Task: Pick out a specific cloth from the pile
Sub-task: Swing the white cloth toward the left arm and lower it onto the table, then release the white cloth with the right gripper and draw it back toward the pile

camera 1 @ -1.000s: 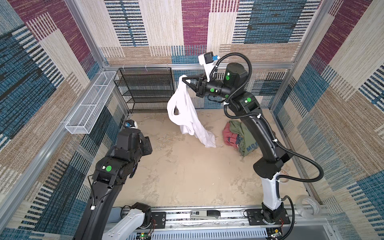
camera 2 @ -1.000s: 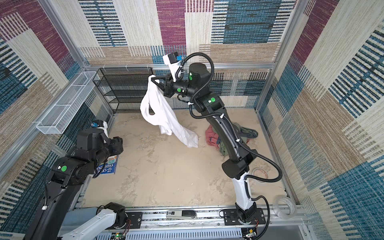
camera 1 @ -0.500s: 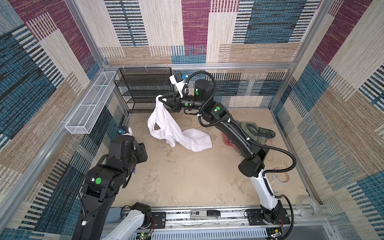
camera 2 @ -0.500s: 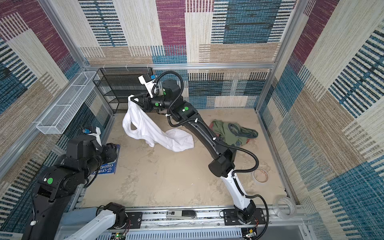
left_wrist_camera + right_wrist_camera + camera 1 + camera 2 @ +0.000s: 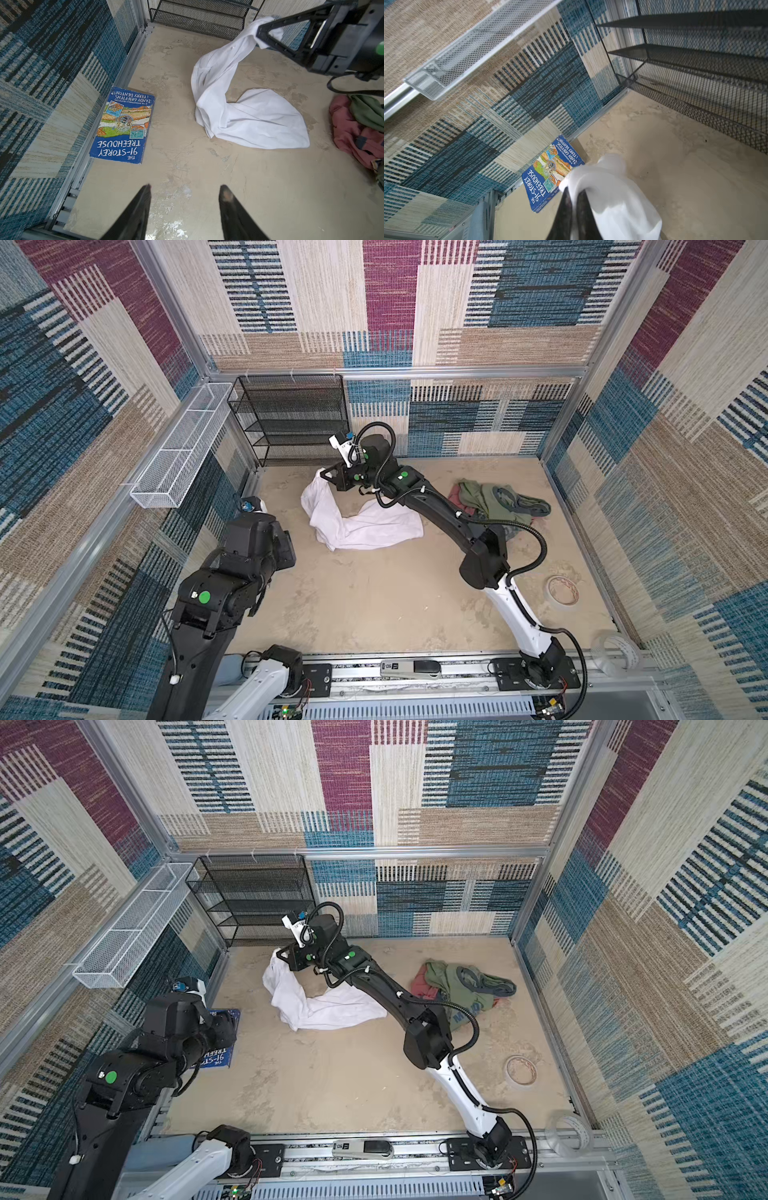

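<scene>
Laying the cloth down left of centre, well apart from the pile at right.
Grips one end tight in the right gripper, rest trailing on the surface; best lower before letting go. Leaves the left gripper parted, empty. Shows nothing in the wire basket, upper left, or the black mesh shelf.

left arm: folded, raised | left fingers: apart | right arm: outstretched | right fingers: pinched shut
</scene>
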`<control>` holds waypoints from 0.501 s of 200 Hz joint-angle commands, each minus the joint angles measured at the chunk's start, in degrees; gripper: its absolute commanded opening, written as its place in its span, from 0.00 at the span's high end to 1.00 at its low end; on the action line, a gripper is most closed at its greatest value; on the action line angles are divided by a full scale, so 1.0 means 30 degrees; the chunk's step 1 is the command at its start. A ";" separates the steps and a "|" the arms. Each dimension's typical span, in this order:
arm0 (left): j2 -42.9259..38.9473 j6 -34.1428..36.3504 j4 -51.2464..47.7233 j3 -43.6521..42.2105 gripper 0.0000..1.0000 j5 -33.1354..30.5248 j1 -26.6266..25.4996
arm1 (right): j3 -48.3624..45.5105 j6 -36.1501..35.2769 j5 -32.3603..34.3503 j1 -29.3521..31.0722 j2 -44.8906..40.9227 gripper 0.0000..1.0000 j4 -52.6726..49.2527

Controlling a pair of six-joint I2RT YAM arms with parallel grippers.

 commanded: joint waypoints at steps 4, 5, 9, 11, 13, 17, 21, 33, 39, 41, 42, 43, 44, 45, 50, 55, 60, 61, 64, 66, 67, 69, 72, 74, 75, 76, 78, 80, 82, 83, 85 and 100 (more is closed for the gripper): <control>0.0300 -0.0518 0.0991 -0.0316 0.44 0.0075 -0.0003 | -0.0725 0.0016 0.0536 0.0048 0.0437 0.93 0.0443; 0.0319 -0.0519 0.1008 -0.0310 0.44 0.0092 -0.0007 | -0.0739 0.0001 0.0535 0.0061 0.0440 0.93 0.0436; 0.0405 -0.0540 0.1127 -0.0383 0.44 0.0129 0.0001 | -0.0904 -0.0041 0.0626 0.0089 0.0493 0.93 0.0422; 0.0436 -0.0547 0.1182 -0.0434 0.44 0.0136 0.0007 | -0.0988 -0.0043 0.0682 0.0078 0.0529 0.93 0.0383; 0.0451 -0.0549 0.1233 -0.0461 0.44 0.0159 0.0001 | -0.1053 -0.0066 0.0739 0.0082 0.0560 0.93 0.0373; 0.0505 -0.0550 0.1393 -0.0554 0.44 0.0192 -0.0010 | -0.1233 -0.0115 0.0853 0.0074 0.0586 0.92 0.0370; 0.0578 -0.0564 0.1506 -0.0651 0.44 0.0224 -0.0003 | -0.1425 -0.0166 0.0984 0.0074 0.0617 0.91 0.0397; 0.0711 -0.0630 0.1892 -0.0923 0.44 0.0352 -0.0003 | -0.1963 -0.0329 0.1319 0.0076 0.0677 0.89 0.0399; 0.0760 -0.0659 0.2098 -0.1089 0.44 0.0424 0.0011 | -0.2263 -0.0420 0.1495 0.0096 0.0670 0.88 0.0412; 0.0766 -0.0665 0.2129 -0.1116 0.44 0.0436 -0.0005 | -0.2353 -0.0453 0.1573 0.0101 0.0654 0.88 0.0424; 0.0787 -0.0680 0.2177 -0.1135 0.44 0.0448 -0.0008 | -0.2403 -0.0468 0.1595 0.0102 0.0651 0.87 0.0426; 0.0797 -0.0688 0.2217 -0.1159 0.44 0.0469 -0.0009 | -0.2442 -0.0491 0.1607 0.0103 0.0650 0.87 0.0442; 0.0802 -0.0692 0.2236 -0.1186 0.44 0.0479 -0.0010 | -0.2476 -0.0502 0.1612 0.0103 0.0649 0.87 0.0435; 0.0820 -0.0694 0.2261 -0.1228 0.44 0.0484 -0.0010 | -0.2523 -0.0522 0.1645 0.0103 0.0649 0.86 0.0417; 0.0861 -0.0739 0.2445 -0.1341 0.44 0.0512 -0.0010 | -0.2752 -0.0606 0.1798 0.0103 0.0626 0.83 0.0400; 0.0901 -0.0772 0.2600 -0.1476 0.44 0.0546 -0.0011 | -0.2986 -0.0655 0.1983 0.0135 0.0601 0.78 0.0435; 0.0963 -0.0809 0.2692 -0.1579 0.44 0.0588 -0.0003 | -0.3205 -0.0747 0.2118 0.0158 0.0547 0.75 0.0465; 0.0959 -0.0826 0.2708 -0.1586 0.44 0.0597 -0.0007 | -0.3253 -0.0762 0.2147 0.0160 0.0539 0.75 0.0462; 0.0991 -0.0826 0.2781 -0.1655 0.44 0.0605 -0.0010 | -0.3398 -0.0830 0.2237 0.0183 0.0503 0.74 0.0484; 0.1044 -0.0853 0.2848 -0.1689 0.44 0.0621 -0.0011 | -0.3472 -0.0856 0.2293 0.0189 0.0480 0.73 0.0508; 0.1072 -0.0862 0.2874 -0.1714 0.44 0.0628 -0.0011 | -0.3504 -0.0860 0.2336 0.0190 0.0476 0.73 0.0512; 0.1086 -0.0855 0.2923 -0.1748 0.44 0.0634 -0.0003 | -0.3594 -0.0885 0.2406 0.0198 0.0459 0.72 0.0508; 0.1113 -0.0870 0.2991 -0.1792 0.44 0.0661 -0.0006 | -0.3682 -0.0893 0.2493 0.0218 0.0438 0.71 0.0475; 0.1140 -0.0886 0.3040 -0.1833 0.44 0.0664 -0.0009 | -0.3741 -0.0923 0.2533 0.0249 0.0413 0.70 0.0484; 0.1150 -0.0894 0.3043 -0.1845 0.44 0.0679 -0.0010 | -0.3770 -0.0938 0.2559 0.0249 0.0399 0.70 0.0456; 0.1169 -0.0897 0.3074 -0.1851 0.44 0.0687 -0.0010 | -0.3800 -0.0945 0.2601 0.0249 0.0406 0.70 0.0457; 0.1184 -0.0900 0.3098 -0.1870 0.44 0.0700 -0.0011 | -0.3858 -0.0994 0.2692 0.0279 0.0375 0.69 0.0399; 0.1209 -0.0886 0.3147 -0.1890 0.44 0.0718 -0.0003 | -0.3917 -0.1021 0.2736 0.0279 0.0324 0.68 0.0377; 0.1238 -0.0912 0.3189 -0.1931 0.44 0.0737 0.0013 | -0.3953 -0.1072 0.2791 0.0308 0.0289 0.68 0.0350; 0.1257 -0.0921 0.3206 -0.1938 0.44 0.0730 0.0001 | -0.3979 -0.1085 0.2820 0.0323 0.0278 0.67 0.0345; 0.1264 -0.0928 0.3233 -0.1958 0.44 0.0740 -0.0008 | -0.4035 -0.1132 0.2878 0.0334 0.0248 0.67 0.0327; 0.1395 -0.0945 0.3477 -0.2084 0.44 0.0861 0.0014 | -0.4723 -0.1287 0.3354 0.0476 -0.0296 0.62 0.0424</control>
